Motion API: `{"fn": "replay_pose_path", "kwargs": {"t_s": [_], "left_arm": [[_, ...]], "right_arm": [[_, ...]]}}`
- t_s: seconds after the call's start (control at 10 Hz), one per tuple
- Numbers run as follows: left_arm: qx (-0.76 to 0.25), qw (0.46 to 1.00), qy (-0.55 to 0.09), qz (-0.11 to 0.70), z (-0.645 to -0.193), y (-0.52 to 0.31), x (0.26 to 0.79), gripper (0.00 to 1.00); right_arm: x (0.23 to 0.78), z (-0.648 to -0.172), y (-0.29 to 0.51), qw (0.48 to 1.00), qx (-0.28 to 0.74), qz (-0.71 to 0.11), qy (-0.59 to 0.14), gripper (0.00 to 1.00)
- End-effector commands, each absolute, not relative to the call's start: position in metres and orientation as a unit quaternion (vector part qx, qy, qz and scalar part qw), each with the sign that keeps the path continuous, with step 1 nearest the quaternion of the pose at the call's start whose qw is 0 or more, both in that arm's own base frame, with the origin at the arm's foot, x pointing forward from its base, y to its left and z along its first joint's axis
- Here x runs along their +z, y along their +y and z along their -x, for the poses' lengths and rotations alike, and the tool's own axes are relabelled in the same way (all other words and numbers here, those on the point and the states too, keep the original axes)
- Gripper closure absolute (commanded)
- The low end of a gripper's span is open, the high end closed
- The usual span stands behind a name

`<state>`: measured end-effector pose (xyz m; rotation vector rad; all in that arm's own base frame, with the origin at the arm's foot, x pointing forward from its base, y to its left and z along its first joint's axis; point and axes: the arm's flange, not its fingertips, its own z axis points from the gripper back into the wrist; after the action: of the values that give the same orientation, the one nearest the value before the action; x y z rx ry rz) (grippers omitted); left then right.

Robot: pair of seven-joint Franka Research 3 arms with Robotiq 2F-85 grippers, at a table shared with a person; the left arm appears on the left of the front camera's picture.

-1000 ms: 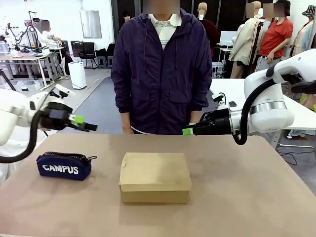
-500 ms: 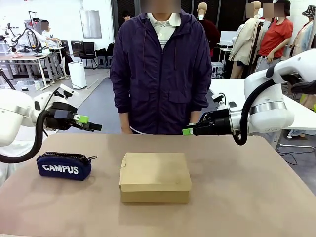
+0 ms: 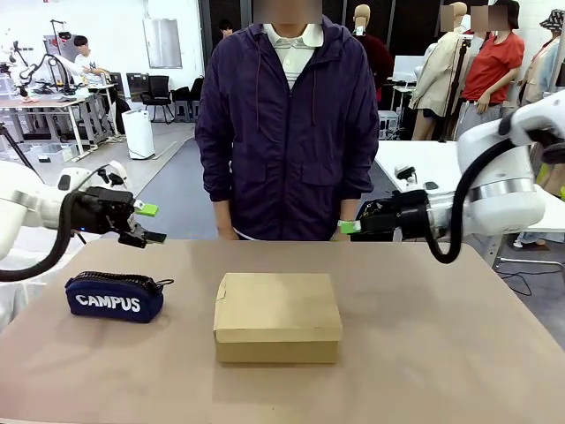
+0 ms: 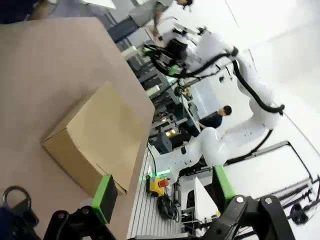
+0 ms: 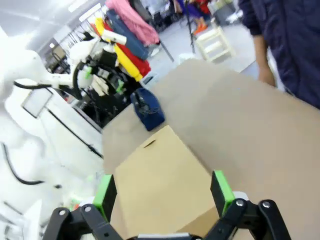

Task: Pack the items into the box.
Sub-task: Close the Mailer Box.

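The box (image 3: 277,316) lies closed mid-table (image 3: 441,353), its long axis running across from one tool to the other, flap edge toward the front camera. The left tool (image 3: 150,223) hovers above the pouch, fingers apart and empty. The right tool (image 3: 347,228) hovers beyond the box's far right corner, fingers apart, empty.

Navy "CAMPUS" pouch (image 3: 114,298) on brown table (image 3: 441,353)

Box (image 3: 277,316) lid shut, contents hidden; perhaps pouch (image 4: 11,220) cut off at left wrist frame's corner.
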<state>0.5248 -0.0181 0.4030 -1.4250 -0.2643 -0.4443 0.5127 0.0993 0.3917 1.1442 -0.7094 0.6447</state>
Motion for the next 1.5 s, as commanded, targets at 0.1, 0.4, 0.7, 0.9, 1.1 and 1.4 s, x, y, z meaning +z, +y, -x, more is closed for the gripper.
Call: {"fn": "replay_pose_path", "kwargs": {"t_s": [0.1,0.4,0.7,0.9,1.1,1.4], "left_arm": [[-0.112,0.769,-0.116,0.619,-0.500,0.008,0.436,0.00],[-0.013,0.770,-0.116,0.627,-0.476,0.062,0.448,0.00],[-0.021,0.772,-0.113,0.625,-0.477,0.072,0.446,0.00],[-0.021,0.772,-0.113,0.625,-0.477,0.072,0.446,0.00],[-0.021,0.772,-0.113,0.625,-0.477,0.072,0.446,0.00],[-0.021,0.772,-0.113,0.625,-0.477,0.072,0.446,0.00]], "right_arm": [[0.439,-0.476,0.048,0.752,0.157,-0.610,-0.195,0.00],[0.442,-0.435,-0.023,0.778,0.058,-0.597,-0.189,0.00],[0.438,-0.436,-0.034,0.774,0.064,-0.599,-0.192,0.00],[0.438,-0.436,-0.034,0.774,0.064,-0.599,-0.192,0.00],[0.438,-0.436,-0.034,0.774,0.064,-0.599,-0.192,0.00],[0.438,-0.436,-0.034,0.774,0.064,-0.599,-0.192,0.00]]}}
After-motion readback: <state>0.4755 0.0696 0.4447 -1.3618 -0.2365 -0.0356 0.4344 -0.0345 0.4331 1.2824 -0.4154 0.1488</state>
